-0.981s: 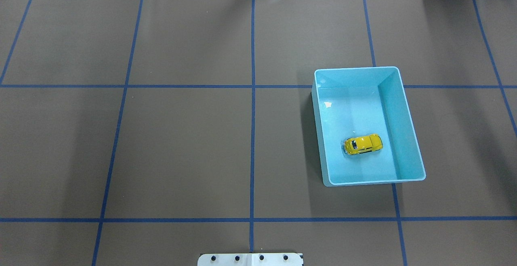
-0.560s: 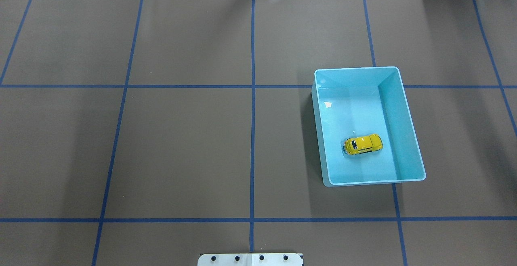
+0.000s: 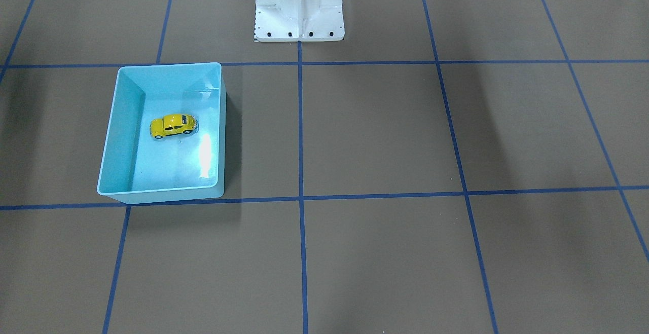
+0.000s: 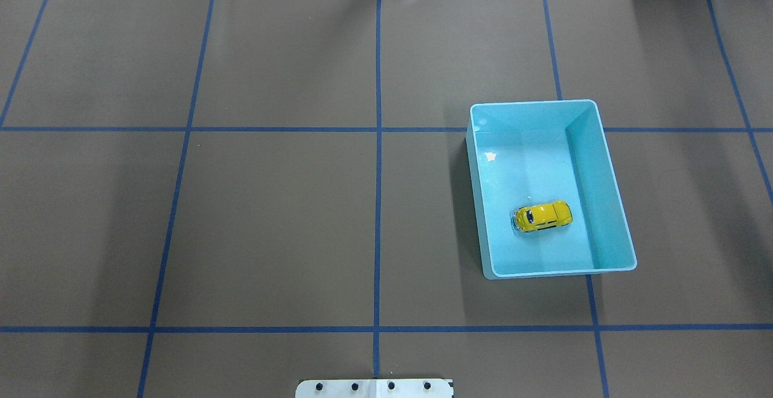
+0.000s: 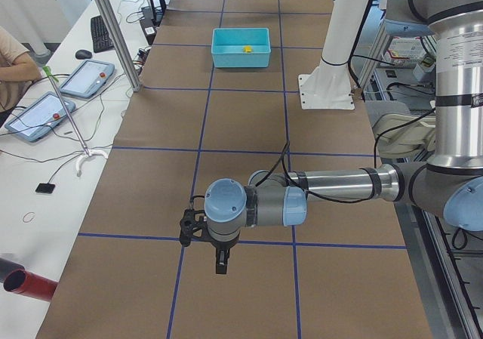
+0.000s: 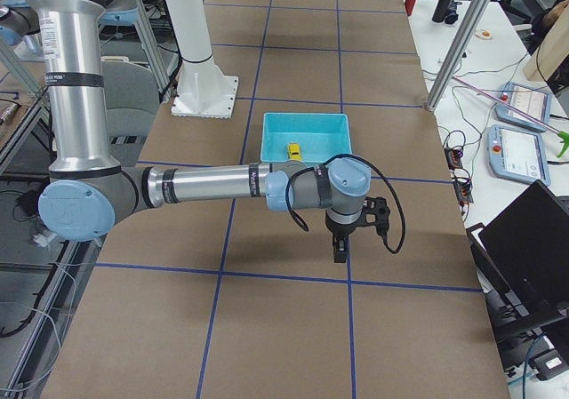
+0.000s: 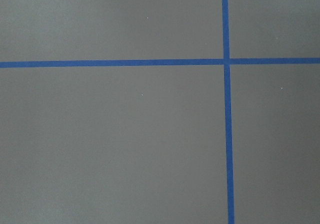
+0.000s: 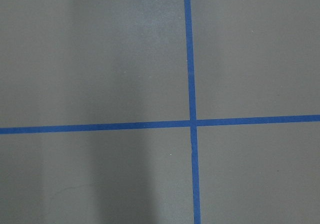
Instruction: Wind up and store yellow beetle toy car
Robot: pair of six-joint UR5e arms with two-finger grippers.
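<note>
— Car first, seen from across the counter (image 3: 385, 131): where is it?
— The yellow beetle toy car (image 3: 173, 125) stands on its wheels on the floor of the light blue bin (image 3: 121, 121), toward the end nearer the white pedestal (image 3: 299, 9).
— And from overhead?
— The bin (image 4: 616, 186) sits on the robot's right half of the counter. The car (image 4: 543, 215) lies crosswise inside, apart from every wall.
— From the left end?
— There the left hand (image 5: 219, 263) hangs pointing down over the counter, close to the blue tape lines (image 5: 339, 244). Whether its fingers are apart or together I cannot tell. The bin (image 5: 240, 57) is well away at the far end, with the car (image 5: 247, 49) a yellow speck in it.
— The right end?
— There the right hand (image 6: 339, 250) points down near the bin (image 6: 320, 141), outside it on the camera's side. I cannot tell its fingers' state either. The car (image 6: 293, 152) is inside.
— The wrist cameras?
— Each shows only brown counter and two crossing tape lines.
</note>
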